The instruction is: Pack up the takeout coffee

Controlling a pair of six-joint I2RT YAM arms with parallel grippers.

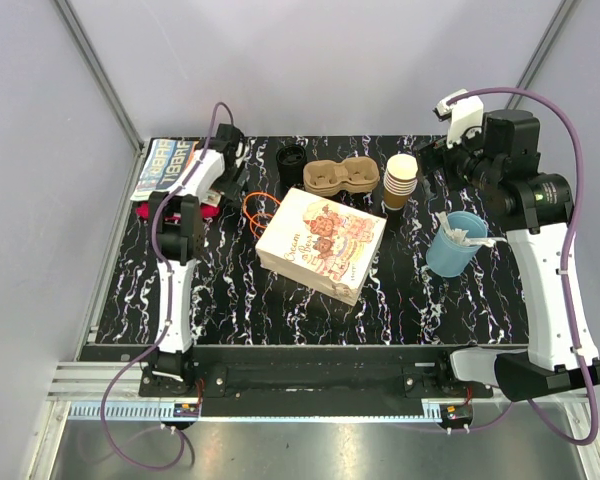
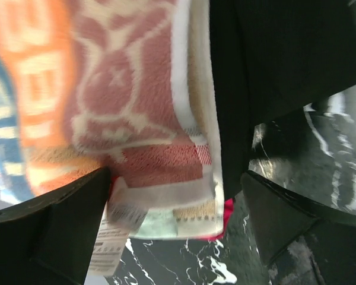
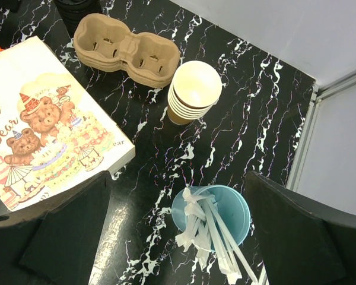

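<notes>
Upright near the far edge of the table [image 1: 230, 290], just left of the moulded pulp two-cup carrier [image 1: 342, 177]: stack of round black plastic lids [image 1: 292, 160], rightward of the left gripper [image 2: 175, 174], seemingly nearer it than the right gripper [image 3: 178, 175], both spread wide, empty.

Flat printed paper bag [image 1: 320, 243] mid black marble table [image 1: 240, 300]. Cardboard cup carrier [image 1: 341, 176] behind it, stack of paper cups [image 1: 401, 178] just right of the carrier. Blue cup [image 1: 452, 245] with white stirrers [image 3: 207, 237] near the right edge. Pink patterned towel [image 2: 142, 107] and a blue-orange packet [image 1: 165, 165] back left.
</notes>
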